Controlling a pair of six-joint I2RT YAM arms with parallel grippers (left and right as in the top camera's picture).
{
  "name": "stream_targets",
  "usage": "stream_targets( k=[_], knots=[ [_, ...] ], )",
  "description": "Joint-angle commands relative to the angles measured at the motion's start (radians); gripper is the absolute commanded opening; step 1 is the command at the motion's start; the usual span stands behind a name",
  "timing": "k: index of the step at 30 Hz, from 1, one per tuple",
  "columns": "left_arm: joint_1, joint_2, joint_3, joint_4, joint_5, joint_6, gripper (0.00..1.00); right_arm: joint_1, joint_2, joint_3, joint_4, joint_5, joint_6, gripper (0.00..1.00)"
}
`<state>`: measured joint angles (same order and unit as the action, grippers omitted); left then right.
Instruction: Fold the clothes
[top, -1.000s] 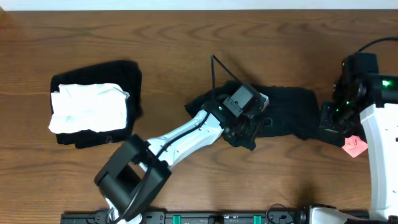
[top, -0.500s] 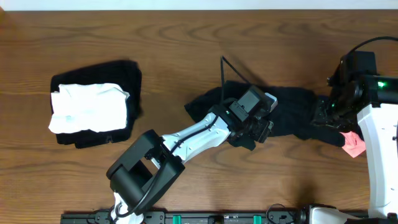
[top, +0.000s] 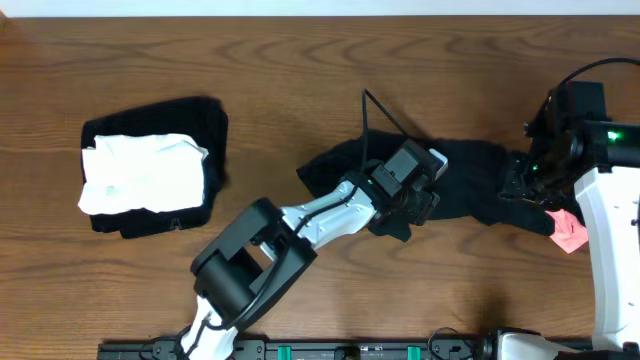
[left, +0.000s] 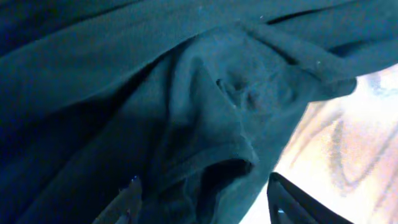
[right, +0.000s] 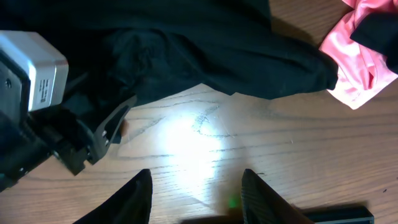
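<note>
Presently, grasping step: left gripper (left: 205, 199), jaws open, over black garment (top: 470, 175) mid-frame; right gripper (right: 196, 193) open too; next, likely pinch fabric.

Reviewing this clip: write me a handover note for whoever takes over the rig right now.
Left pincer: open, low over a bunched fold of the black garment at mid-table.
Right pincer: open, over bare table by that garment's right end.
Done: a folded white garment lies on a folded dark piece at the left.
Left to do: the black garment is crumpled, not folded; a pink cloth lies bunched near the right arm.
</note>
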<state>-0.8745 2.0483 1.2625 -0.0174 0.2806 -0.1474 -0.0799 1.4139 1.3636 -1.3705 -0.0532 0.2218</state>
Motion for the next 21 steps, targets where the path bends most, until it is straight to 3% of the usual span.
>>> stream_targets(
  k=[1,10,19,21],
  knots=[
    [0.0,0.001,-0.004,0.03,-0.032,0.036,0.61,0.01,-0.015,-0.004,0.002,-0.008,-0.018,0.45],
    [0.001,0.004,-0.004,0.07,-0.058,0.039,0.44,0.01,-0.015,-0.004,0.001,-0.007,-0.021,0.45],
    [-0.015,0.049,-0.004,0.064,-0.057,0.039,0.51,0.011,-0.015,-0.005,0.001,-0.007,-0.021,0.44],
    [-0.015,0.05,-0.004,0.056,-0.058,0.039,0.4,0.013,-0.015,-0.005,-0.002,-0.007,-0.021,0.44]
  ],
)
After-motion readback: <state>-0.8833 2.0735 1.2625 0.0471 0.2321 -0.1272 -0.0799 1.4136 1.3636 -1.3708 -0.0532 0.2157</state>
